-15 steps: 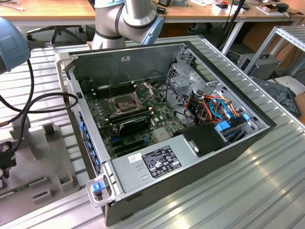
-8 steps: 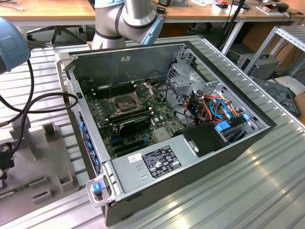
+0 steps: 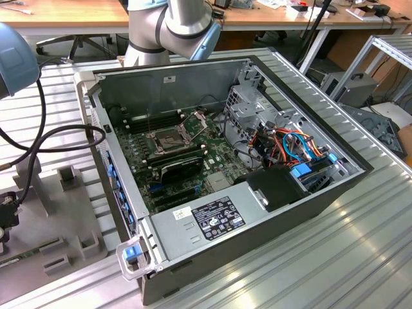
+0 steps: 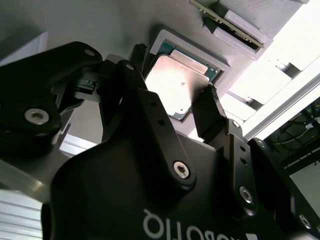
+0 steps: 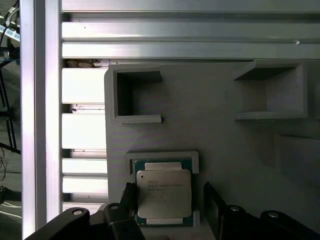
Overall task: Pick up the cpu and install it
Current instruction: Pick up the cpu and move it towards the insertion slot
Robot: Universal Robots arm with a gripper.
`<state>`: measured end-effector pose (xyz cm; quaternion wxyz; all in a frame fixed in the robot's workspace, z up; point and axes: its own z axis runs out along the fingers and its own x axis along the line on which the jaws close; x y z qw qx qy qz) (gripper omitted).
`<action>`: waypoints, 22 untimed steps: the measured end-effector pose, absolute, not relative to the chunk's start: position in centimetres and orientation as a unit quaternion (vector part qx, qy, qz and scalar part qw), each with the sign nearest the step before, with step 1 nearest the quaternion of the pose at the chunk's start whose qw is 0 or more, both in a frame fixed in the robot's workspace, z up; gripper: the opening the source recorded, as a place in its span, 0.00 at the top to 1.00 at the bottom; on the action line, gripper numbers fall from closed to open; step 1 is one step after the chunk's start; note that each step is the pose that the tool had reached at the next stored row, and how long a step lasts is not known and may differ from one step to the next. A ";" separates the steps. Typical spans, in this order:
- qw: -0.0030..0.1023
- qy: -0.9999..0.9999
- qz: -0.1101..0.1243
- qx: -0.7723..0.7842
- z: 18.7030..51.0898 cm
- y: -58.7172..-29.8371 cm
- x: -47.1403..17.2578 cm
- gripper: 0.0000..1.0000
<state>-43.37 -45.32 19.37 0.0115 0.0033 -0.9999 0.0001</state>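
Note:
The cpu (image 5: pixel 164 194), a small square chip with a silver-beige top and a green rim, lies flat in a shallow pocket of a grey holder plate (image 5: pixel 225 150). In both wrist views my gripper (image 5: pixel 168 196) hangs just over it. The black fingers (image 5: pixel 130 195) stand on opposite sides of the chip, open, with a small gap on at least one side. The second wrist view shows the cpu (image 4: pixel 177 85) between the two fingertips (image 4: pixel 210 97) of the gripper (image 4: pixel 175 75). In the exterior view the dark socket (image 3: pixel 168 138) with its metal frame sits on the green motherboard (image 3: pixel 193 164).
The open computer case (image 3: pixel 219 219) lies on a ribbed aluminium table (image 3: pixel 335 257), with cables and drive bays at the exterior view's right. The grey holder plate (image 3: pixel 58 212) is at the exterior view's left, with raised pockets (image 5: pixel 135 95) and a memory stick (image 4: pixel 230 25) stored in it.

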 end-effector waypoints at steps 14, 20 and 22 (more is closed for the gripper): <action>0.012 -1.000 -0.001 0.024 19.4 -45.3 -43.4 0.35; 0.012 -1.000 -0.003 0.025 19.4 -45.3 -43.5 0.35; 0.011 -1.000 -0.003 0.025 19.3 -45.3 -43.6 0.35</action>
